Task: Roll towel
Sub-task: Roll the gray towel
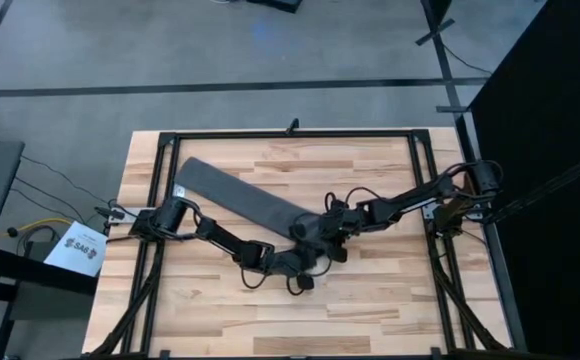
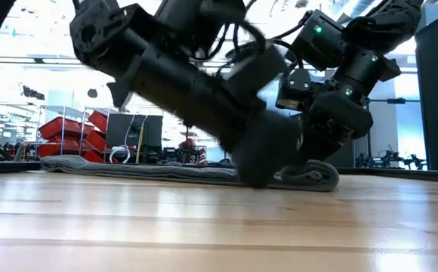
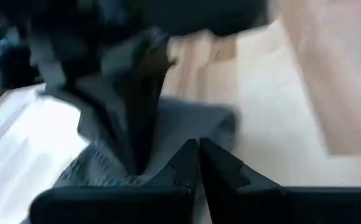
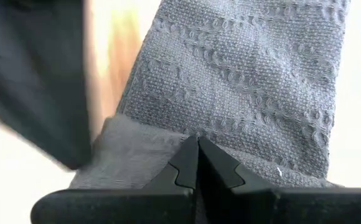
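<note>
left gripper: fingers pressed together, low at table centre | right gripper: fingers together, meeting it

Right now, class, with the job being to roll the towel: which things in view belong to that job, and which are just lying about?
Belong to the job:
- long dark grey woven towel, its near end rolled up
- left gripper, shut, at the roll
- right gripper, shut, at the roll

Just lying about:
- white paper sheet beside the wooden table
- red bins in the room behind
</note>
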Tool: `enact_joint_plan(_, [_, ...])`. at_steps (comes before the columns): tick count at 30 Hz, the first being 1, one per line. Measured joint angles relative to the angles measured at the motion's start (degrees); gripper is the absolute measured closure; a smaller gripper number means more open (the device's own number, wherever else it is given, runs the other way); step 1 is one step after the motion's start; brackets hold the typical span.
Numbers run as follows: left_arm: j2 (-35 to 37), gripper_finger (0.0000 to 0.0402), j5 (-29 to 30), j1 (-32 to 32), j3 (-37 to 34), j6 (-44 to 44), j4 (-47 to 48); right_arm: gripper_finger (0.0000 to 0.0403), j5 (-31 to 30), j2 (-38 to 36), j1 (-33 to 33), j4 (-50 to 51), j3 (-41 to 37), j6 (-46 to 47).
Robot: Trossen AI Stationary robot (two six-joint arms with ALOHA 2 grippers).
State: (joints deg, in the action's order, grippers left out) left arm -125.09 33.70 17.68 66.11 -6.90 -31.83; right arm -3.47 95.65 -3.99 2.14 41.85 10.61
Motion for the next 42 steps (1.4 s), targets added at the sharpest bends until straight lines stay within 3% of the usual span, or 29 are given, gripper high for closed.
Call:
enact_joint_plan(7, [3.03, 0.0396, -0.56, -1.34, 0.25, -5.88, -2.92, 0.0403, -0.24, -0.6, 0.05, 0.63, -0.03, -0.13])
enact_joint_plan(12, [-0.13, 0.0396, -7.86, -3.51, 0.28, -2.27, -4.02, 0.0403, -0.19, -0.64, 0.05, 0.54, -0.03, 0.0])
enact_joint_plan(17, [-4.17, 0.0396, -9.63, -3.55, 1.59, -1.33, -6.2, 0.0403, 0.09, -0.69, 0.33, 0.42, 0.06, -0.05])
enact_joint_plan(26, [-4.26, 0.0396, -9.69, -3.45, 1.83, 1.96, -3.22, 0.0403, 0.06, -3.65, 0.37, 1.79, 0.06, -1.54])
enact_joint_plan(33, [-4.23, 0.0396, -9.81, -3.41, 1.8, 2.48, -2.53, 0.0403, -8.68, -13.08, 1.21, 8.47, 0.08, -2.86])
enact_joint_plan(42, [-4.29, 0.0396, -9.86, -3.62, 1.74, 2.8, -2.63, 0.0403, -9.26, -4.99, 2.04, 7.6, -0.14, -1.08])
